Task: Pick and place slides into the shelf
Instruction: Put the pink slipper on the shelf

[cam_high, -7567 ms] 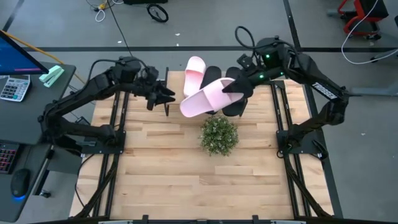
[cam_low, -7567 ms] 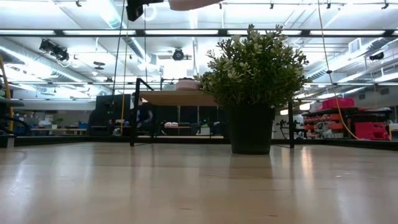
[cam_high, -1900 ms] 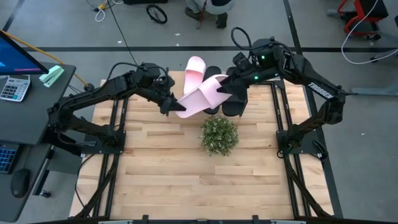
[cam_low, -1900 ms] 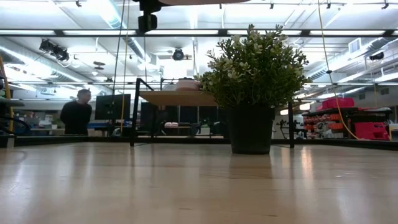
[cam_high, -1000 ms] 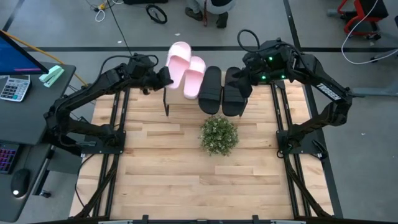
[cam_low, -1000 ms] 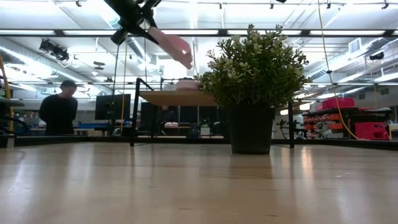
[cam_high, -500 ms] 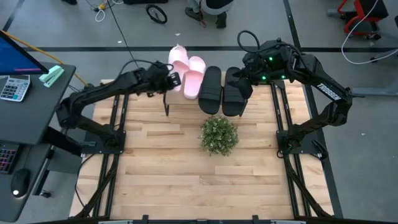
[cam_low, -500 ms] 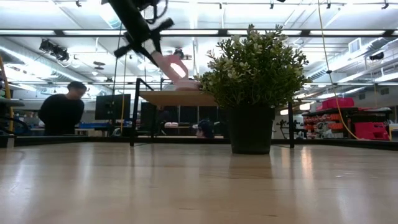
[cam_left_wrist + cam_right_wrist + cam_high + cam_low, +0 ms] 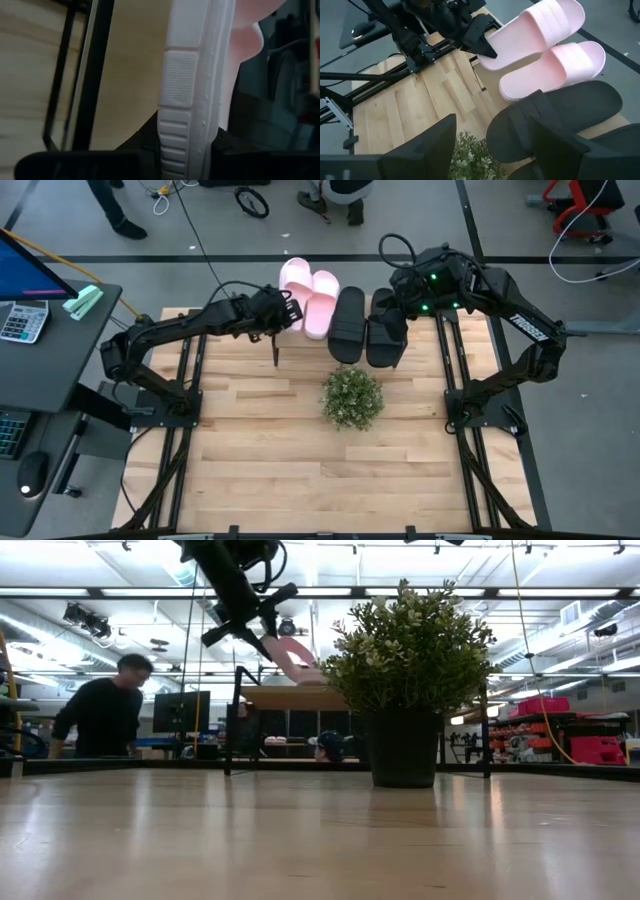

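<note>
The shelf [image 9: 285,697] stands at the table's far middle; four slides cover its top. My left gripper [image 9: 283,313] is shut on the leftmost pale pink slide [image 9: 296,285], which slants down from the gripper to the shelf top in the low view. The second pink slide [image 9: 323,308] lies flat beside it, then the two black slides [image 9: 347,330] [image 9: 386,340]. My right gripper [image 9: 490,145] hangs open above the black slides and touches nothing. My left gripper pinches the pink slide's heel end [image 9: 492,50] through its thickness, one finger on the footbed and one under the sole [image 9: 180,145]. The fingers slant down from the table's left, along the slide. The strap end [image 9: 308,673] is down at the shelf top; the heel end is raised.
A potted plant [image 9: 351,397] stands at the table's middle, just in front of the shelf. Bare wooden table lies toward the near edge. A person [image 9: 105,715] moves in the room beyond the table. A desk with a calculator [image 9: 20,320] is at the left.
My left gripper has carried the pink slide down and toward the table's right, tipping lower. The slide's strap end has come down onto the shelf top beside the other pink slide. The shelf with its slides has shifted a little toward the right.
</note>
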